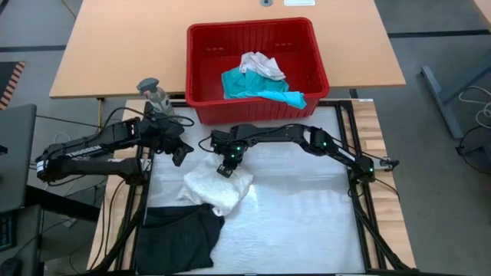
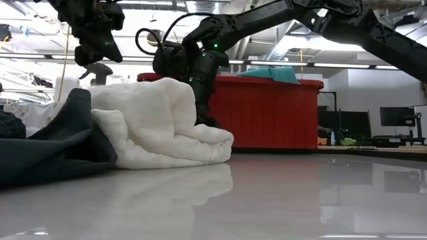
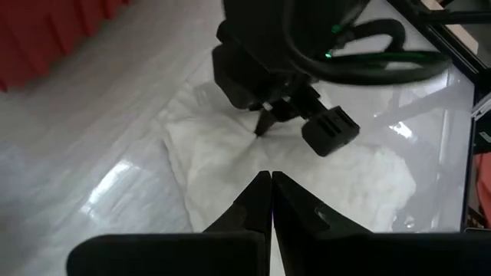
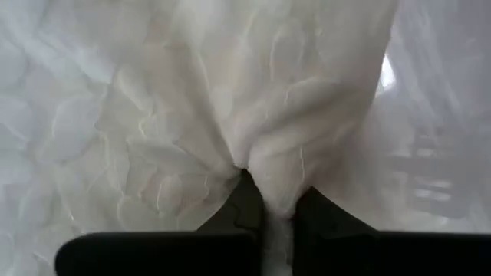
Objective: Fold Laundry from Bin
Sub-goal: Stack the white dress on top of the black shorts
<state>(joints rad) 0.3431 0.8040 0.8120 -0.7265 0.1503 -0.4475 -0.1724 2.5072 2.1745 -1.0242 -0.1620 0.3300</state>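
Laundry, item in hand: one white, lacy-patterned soft cloth garment (image 1: 219, 188), crumpled on the glossy white work surface (image 1: 307, 222), toward its left half and nearer the far edge than the near one.

High view: my right gripper (image 1: 228, 165) sits on the far edge of that white heap. My left gripper (image 1: 179, 153) waits above the surface's far-left corner, just beside the heap. A black cloth garment (image 1: 180, 238) lies at the near-left corner, its edge touching the white one. The red slotted plastic bin (image 1: 257, 65) stands beyond the far edge and holds a teal garment (image 1: 257, 88) and another white one (image 1: 261, 63).

Low view: the white heap stands bunched and tall, my right gripper coming down behind its top; the black cloth overlaps its foot.

Left wrist view: my left fingers (image 3: 249, 203) are pressed together, holding nothing.

Right wrist view: my right fingers (image 4: 313, 211) are nearly closed, with a ridge of white fabric pinched between them.

Handling note, as I judge it: the pinch looks mid-edge rather than at a corner, so I should lift slowly, check that only one layer comes up, and draw the cloth clear of the black garment before spreading it flat.
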